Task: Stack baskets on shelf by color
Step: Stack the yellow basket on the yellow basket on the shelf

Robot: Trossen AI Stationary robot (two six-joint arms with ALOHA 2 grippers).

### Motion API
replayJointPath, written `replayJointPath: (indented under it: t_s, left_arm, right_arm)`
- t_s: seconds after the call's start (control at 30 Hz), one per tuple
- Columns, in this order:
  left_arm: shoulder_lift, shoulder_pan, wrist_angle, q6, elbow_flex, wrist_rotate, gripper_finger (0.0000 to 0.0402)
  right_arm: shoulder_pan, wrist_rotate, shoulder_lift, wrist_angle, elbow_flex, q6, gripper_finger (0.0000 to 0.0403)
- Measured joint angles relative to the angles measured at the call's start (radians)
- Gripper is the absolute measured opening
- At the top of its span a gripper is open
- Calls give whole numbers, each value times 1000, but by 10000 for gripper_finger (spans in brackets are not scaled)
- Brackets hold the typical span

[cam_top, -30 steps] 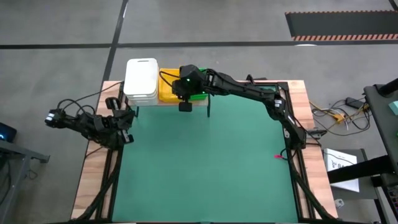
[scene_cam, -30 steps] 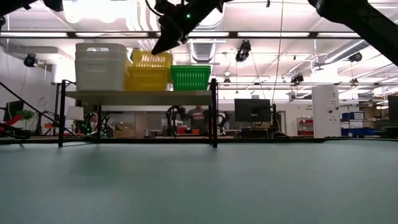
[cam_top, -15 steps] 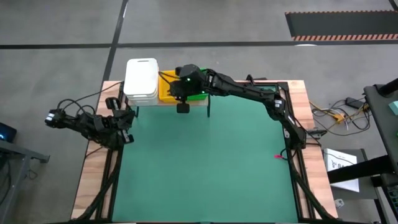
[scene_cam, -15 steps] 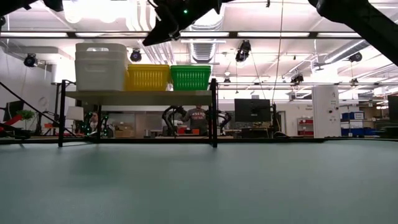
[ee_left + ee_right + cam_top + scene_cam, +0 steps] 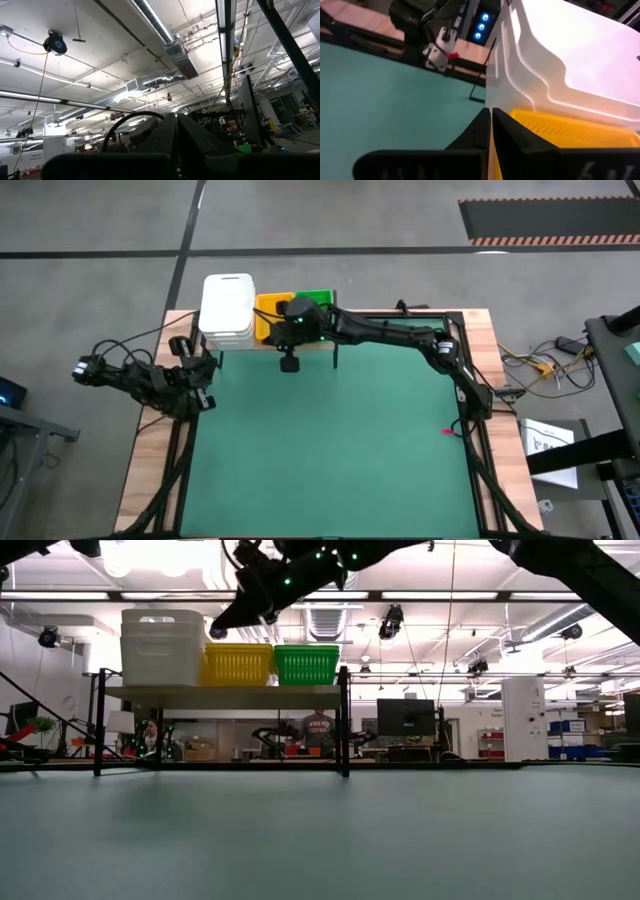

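Note:
The shelf [image 5: 225, 696] stands at the table's far edge on black posts. On it, from left to right, sit a white basket stack [image 5: 162, 646], a yellow stack [image 5: 238, 664] and a green stack [image 5: 306, 664], each resting on its base. My right gripper [image 5: 216, 631] is shut and empty. It slants down toward the table's left, just above the yellow stack's left end [image 5: 570, 132] and beside the white stack [image 5: 560, 60]. My left gripper [image 5: 197, 370] waits shut at the table's left edge, fingers [image 5: 172, 135] pointing up.
The green mat [image 5: 330, 440] covers the table in front of the shelf. A black shelf post [image 5: 345, 720] stands at the shelf's right end. A person [image 5: 318, 728] stands in the room far behind the table.
The top yellow basket, tilted on its stack a second ago, has dropped level into the stack. My right gripper has gone toward the table's left, along the top of the yellow stack toward the white stack, and down a little.

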State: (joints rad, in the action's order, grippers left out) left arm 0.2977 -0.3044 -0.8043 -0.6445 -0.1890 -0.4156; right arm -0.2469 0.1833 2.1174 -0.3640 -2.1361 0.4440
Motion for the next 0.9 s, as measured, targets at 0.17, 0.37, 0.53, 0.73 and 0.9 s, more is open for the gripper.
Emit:
replayJointPath:
  t_s: [0.17,0.37,0.53,0.73,0.9]
  left_arm:
    - [0,0,0,0,-1,0,0]
    - [0,0,0,0,-1,0,0]
    - [0,0,0,0,-1,0,0]
    - [-1,0,0,0,-1,0,0]
    - [0,0,-1,0,-1,0,0]
  right_arm:
    - [0,0,0,134,66,-25,11]
    - [0,-50,0,154,86,-18,11]
    - [-1,-63,0,150,92,-14,11]
    - [0,-64,3,147,102,-14,11]
    - [0,-120,23,173,113,-4,11]
